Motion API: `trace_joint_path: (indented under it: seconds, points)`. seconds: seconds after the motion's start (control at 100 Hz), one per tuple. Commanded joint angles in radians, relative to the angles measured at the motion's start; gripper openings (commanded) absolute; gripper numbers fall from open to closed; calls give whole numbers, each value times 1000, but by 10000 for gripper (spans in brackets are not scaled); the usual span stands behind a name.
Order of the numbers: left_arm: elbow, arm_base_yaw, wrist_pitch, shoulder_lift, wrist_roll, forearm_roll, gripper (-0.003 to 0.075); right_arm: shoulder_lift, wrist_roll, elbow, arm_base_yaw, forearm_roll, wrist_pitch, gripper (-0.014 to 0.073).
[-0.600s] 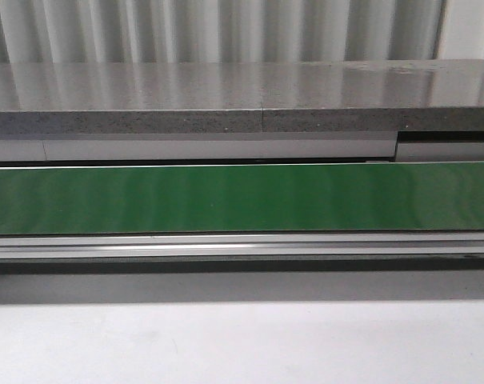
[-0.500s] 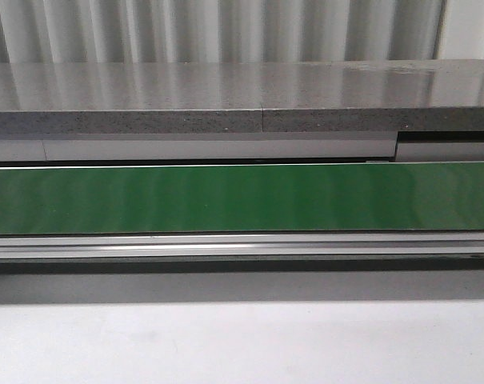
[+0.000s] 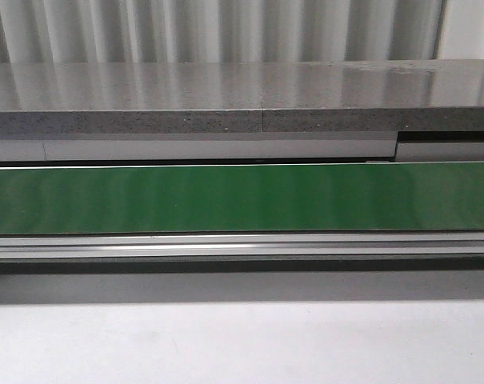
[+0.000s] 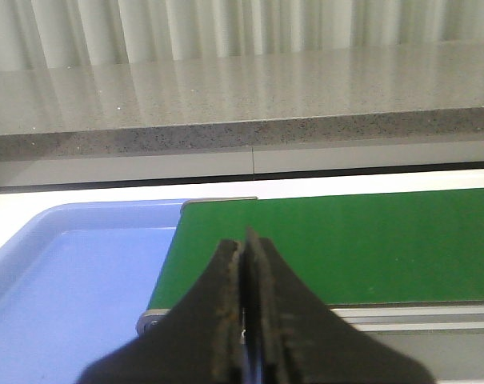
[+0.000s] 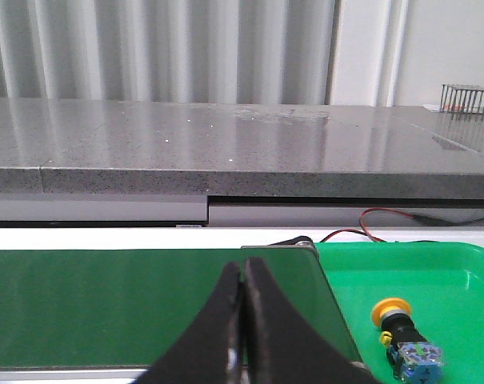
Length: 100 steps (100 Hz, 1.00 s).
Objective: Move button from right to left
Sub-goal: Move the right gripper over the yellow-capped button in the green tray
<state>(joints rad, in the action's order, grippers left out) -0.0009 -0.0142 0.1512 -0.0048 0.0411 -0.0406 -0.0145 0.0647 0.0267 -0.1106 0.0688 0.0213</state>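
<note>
The button, with a yellow-orange cap, black body and blue-and-clear block, lies on its side in a green tray in the right wrist view. My right gripper is shut and empty, hanging over the green belt short of the tray. In the left wrist view my left gripper is shut with nothing in it, over the belt's end beside a blue tray. Neither gripper nor the button shows in the front view.
The green conveyor belt runs across the front view with an aluminium rail before it and a grey stone ledge behind. Red and black wires lie behind the green tray. A wire cage stands on the ledge.
</note>
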Motion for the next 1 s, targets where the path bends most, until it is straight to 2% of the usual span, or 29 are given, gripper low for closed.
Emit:
trace_joint_path:
  seconds: [0.0, 0.61, 0.76, 0.99]
  points:
    - [23, 10, -83, -36, -3, 2, -20, -12, -3, -16, -5, 9, 85, -66]
    - [23, 10, -83, -36, -3, 2, -20, -11, -3, -26, -5, 9, 74, -66]
    - [23, 10, -83, -36, -3, 2, -20, -6, -3, -101, -5, 9, -56, -66]
    - [23, 10, -83, -36, -3, 2, -20, 91, -3, -309, -5, 9, -296, -66]
